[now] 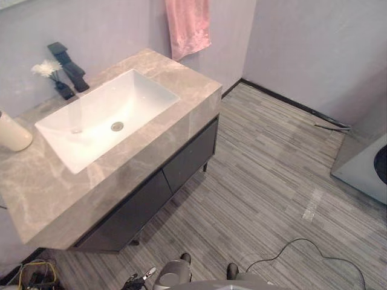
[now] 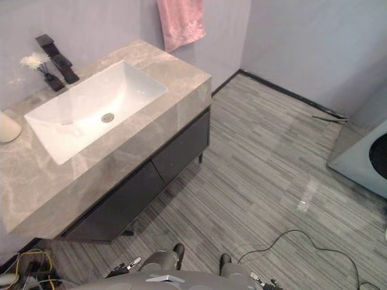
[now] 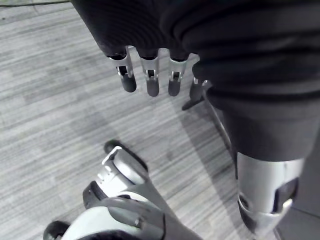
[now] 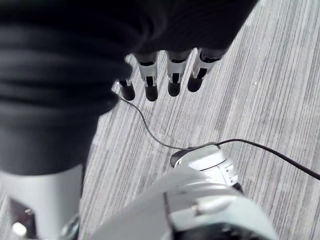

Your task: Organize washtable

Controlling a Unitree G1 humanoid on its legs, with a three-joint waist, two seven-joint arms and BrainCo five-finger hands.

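The washtable has a grey marble top (image 1: 181, 84) with a white basin (image 1: 109, 115) sunk into it, seen at the left of the eye views. A black faucet (image 1: 66, 63) stands behind the basin, beside a small dark vase with a white flower (image 1: 54, 75). A cream container (image 1: 11, 133) sits at the far left of the top. My left hand (image 3: 147, 75) hangs over the floor with relaxed fingers and holds nothing. My right hand (image 4: 160, 75) hangs the same way, also with nothing in it.
A pink towel (image 1: 188, 27) hangs on the wall behind the washtable. Dark drawers (image 1: 187, 158) run under the top. A grey washing machine (image 1: 366, 166) stands at the right. Striped grey floor (image 1: 266, 181) spreads between them. Yellow cables (image 1: 36, 275) lie at the lower left.
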